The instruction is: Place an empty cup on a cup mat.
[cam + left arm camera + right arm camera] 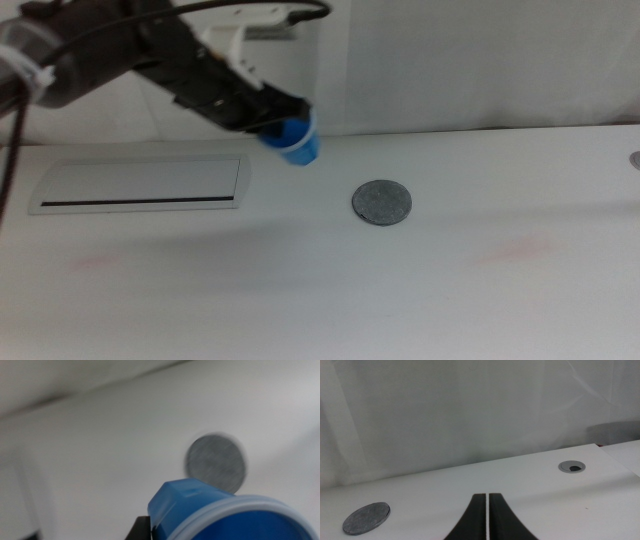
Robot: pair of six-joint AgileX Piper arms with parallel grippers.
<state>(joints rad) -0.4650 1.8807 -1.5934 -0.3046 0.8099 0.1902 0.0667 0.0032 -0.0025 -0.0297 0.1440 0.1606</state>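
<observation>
The white desk (300,300) carries a long white slotted panel (140,185) on its left part and, near the middle, the cup mat (382,203), a flat dark grey speckled disc lying bare with nothing on it. A small grey grommet (572,466) sits in the desk well to the right of the mat. The left end effector (268,116) comes in from the left side and is closed on the cup (295,143), which is blue, hangs clear of the desk and is tilted, its pale rim toward the wrist camera and its base pointing out and downward. The governing relation: the mat lies to the right of the held cup and nearer the camera, apart from it, and not yet beneath it. Judgement: the cup's axis must be brought upright and carried over the disc before lowering. The right end effector (486,516) waits low over the desk's right part, jaws closed together on nothing; the left arm is plainly the nearer.
</observation>
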